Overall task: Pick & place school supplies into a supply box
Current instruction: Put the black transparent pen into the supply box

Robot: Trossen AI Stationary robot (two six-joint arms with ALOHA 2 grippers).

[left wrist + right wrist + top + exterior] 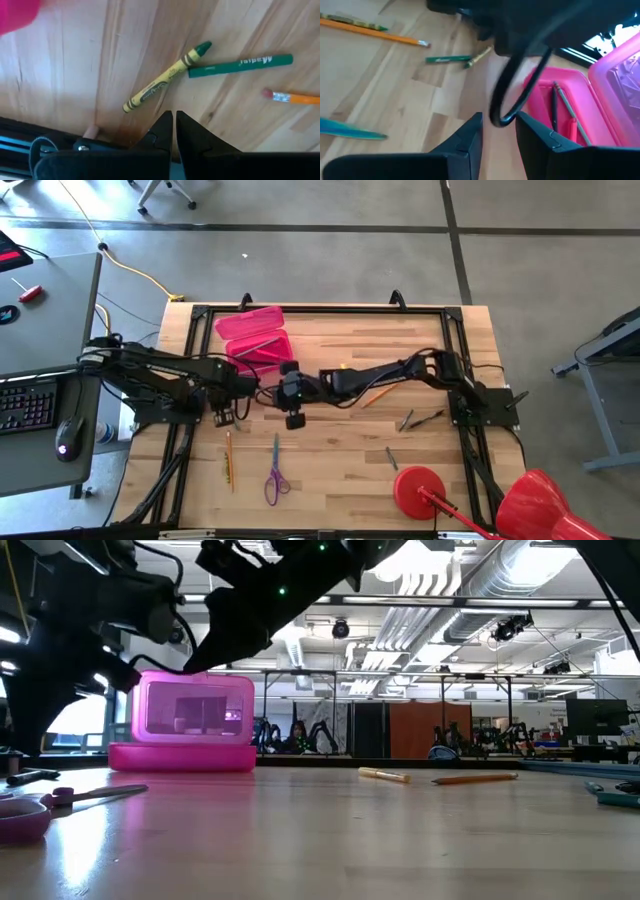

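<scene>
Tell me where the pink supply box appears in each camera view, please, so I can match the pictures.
High view: pink supply box upper left of centre, just above the two grippers.
Low view: at the left, on the table.
Left wrist view: only a pink corner at the edge.
Right wrist view: beyond the fingers, pens inside.
Shared landmark: the wooden table.

Scissors lie right of pencil

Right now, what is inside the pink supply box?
The right wrist view shows two thin pens, one dark and one grey, inside the pink supply box. A red item shows there too, and the right gripper's finger hides the near part.
</scene>
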